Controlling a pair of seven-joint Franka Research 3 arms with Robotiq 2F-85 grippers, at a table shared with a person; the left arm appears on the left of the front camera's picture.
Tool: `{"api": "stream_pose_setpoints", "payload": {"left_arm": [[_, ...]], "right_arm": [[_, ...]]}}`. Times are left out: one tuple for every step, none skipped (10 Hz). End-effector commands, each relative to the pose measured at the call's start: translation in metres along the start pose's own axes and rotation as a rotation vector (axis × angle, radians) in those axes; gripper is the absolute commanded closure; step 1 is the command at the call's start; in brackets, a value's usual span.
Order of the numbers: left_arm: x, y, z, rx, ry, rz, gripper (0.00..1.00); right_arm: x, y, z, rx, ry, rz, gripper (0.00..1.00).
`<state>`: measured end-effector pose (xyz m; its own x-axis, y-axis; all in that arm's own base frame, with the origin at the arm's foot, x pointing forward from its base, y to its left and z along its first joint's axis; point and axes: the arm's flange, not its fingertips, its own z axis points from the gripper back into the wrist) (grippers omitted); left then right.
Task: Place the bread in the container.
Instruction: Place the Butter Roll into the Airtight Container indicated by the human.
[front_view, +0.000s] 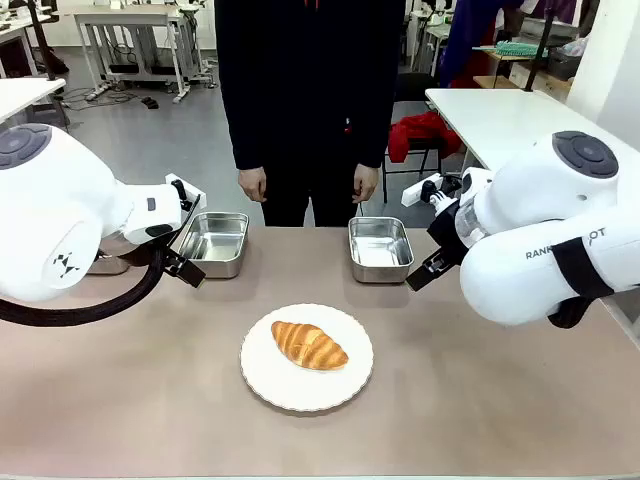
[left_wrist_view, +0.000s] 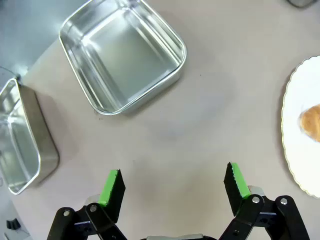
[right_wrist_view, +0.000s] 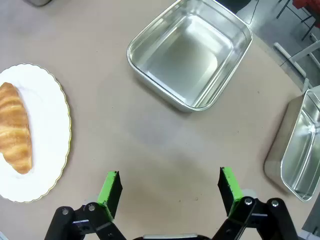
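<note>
Left gripper at frame bottom, jaws wide, holding nothing, over bare table. Right gripper likewise wide, nothing held. Bread on white plate, lower centre. Left container up-left of plate, right container up-right.

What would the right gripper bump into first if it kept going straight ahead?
The open right gripper would probably meet bare table first, between the plate and the nearer steel tray; depth is unclear.

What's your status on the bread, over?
Left end effector open, empty. Right end effector open, empty. Bread on plate, untouched. Left container and right container empty; nothing in the way.
</note>
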<state>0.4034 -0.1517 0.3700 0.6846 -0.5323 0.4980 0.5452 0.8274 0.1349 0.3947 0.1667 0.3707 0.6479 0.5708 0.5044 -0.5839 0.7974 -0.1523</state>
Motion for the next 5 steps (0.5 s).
{"api": "stream_pose_setpoints", "payload": {"left_arm": [[0.0000, 0.0000, 0.0001, 0.000, 0.000, 0.000, 0.00], [0.0000, 0.0000, 0.0001, 0.000, 0.000, 0.000, 0.00], [0.0000, 0.0000, 0.0001, 0.000, 0.000, 0.000, 0.00], [0.0000, 0.0000, 0.0001, 0.000, 0.000, 0.000, 0.00], [0.0000, 0.0000, 0.0001, 0.000, 0.000, 0.000, 0.00]], "right_arm": [[0.0001, 0.0000, 0.0001, 0.000, 0.000, 0.000, 0.00], [0.0001, 0.0000, 0.0001, 0.000, 0.000, 0.000, 0.00], [0.0001, 0.0000, 0.0001, 0.000, 0.000, 0.000, 0.00], [0.0001, 0.0000, 0.0001, 0.000, 0.000, 0.000, 0.00], [0.0001, 0.0000, 0.0001, 0.000, 0.000, 0.000, 0.00]]}}
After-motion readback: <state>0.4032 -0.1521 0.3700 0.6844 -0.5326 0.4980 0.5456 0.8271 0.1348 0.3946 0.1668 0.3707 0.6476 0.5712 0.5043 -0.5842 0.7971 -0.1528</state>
